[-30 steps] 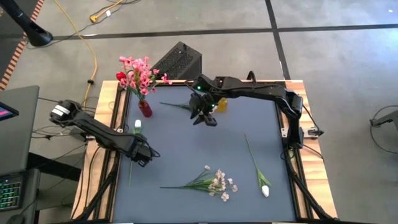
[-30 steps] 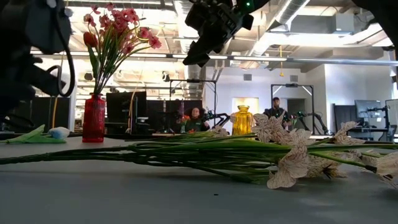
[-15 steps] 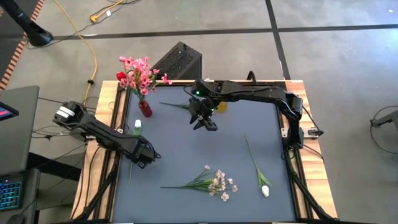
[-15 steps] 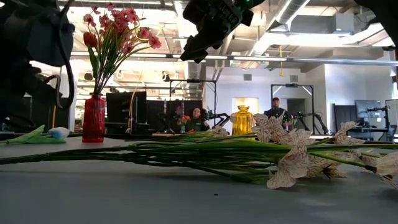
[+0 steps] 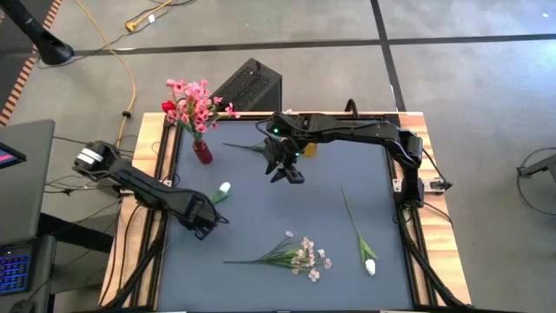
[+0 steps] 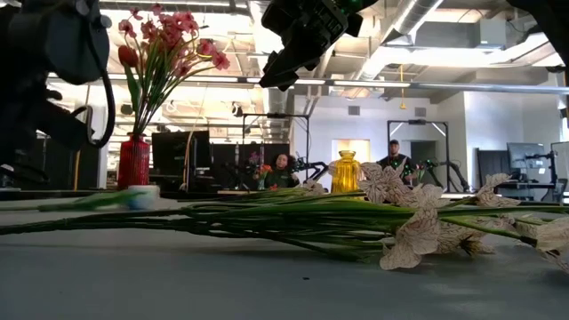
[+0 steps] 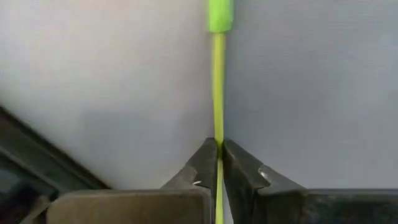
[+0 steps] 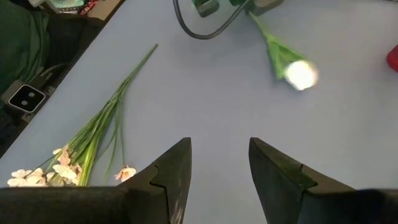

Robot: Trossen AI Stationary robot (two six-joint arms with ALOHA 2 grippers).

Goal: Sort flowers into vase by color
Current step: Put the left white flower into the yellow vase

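My left gripper is shut on the green stem of a white tulip whose bud lies toward the table's middle; the bud also shows in the right wrist view. My right gripper hangs open above the far middle of the table with nothing between its fingers. A red vase at the far left holds pink sprays and a red tulip. A yellow vase stands at the far side, partly under the right arm. A pale spray and another white tulip lie flat on the table. My left gripper pinches the tulip's thin stem between its two fingertips, some way below the bud. The stem runs straight out from between the fingers, along them, over the grey table. The gripper hides the lower stem. Whether the flower is clear of the table does not show.
A loose green stem lies on the far side, between the red vase and the right arm. The grey mat has wooden rails along its left and right edges. A black box sits beyond the far edge. People sit in the room behind.
My left gripper has shut on the white tulip's stem. The flower has turned about: its bud has swung from the table's left edge toward the middle. My right gripper has shifted a little toward the near edge and stays open.
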